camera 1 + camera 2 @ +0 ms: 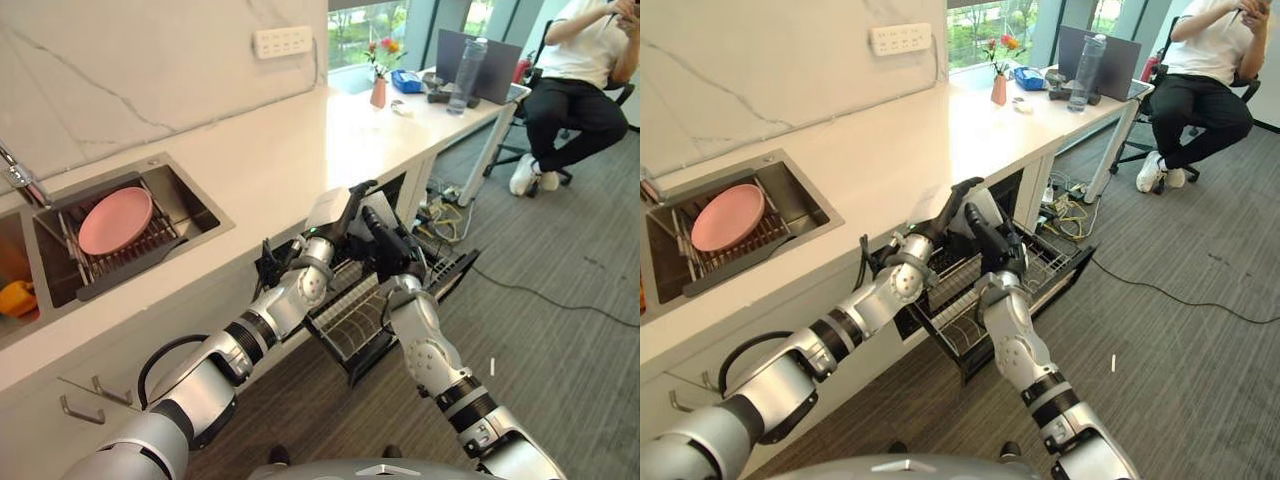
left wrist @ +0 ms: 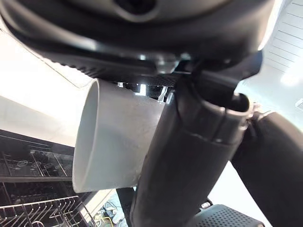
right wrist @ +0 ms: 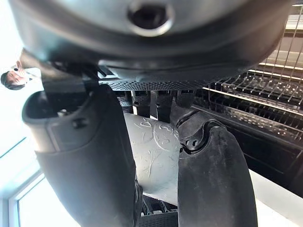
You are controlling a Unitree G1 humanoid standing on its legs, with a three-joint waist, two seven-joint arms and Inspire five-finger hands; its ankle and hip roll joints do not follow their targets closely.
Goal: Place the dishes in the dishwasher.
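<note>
A plate (image 1: 115, 220) lies in the sink (image 1: 190, 205), set into the worktop (image 1: 290, 150) at left. The rack (image 1: 360, 320) juts out below the worktop's near edge. A vase (image 1: 378, 92) stands far right on it.

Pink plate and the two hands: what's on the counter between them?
Nothing: in the left eye view the white counter is bare from the sink to the hands.

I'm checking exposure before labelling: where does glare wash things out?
Left eye view: the countertop glares white near the window. Left wrist view: blown-out brightness behind the cup in the left hand. Right wrist view: white window light beside the right hand.
</note>
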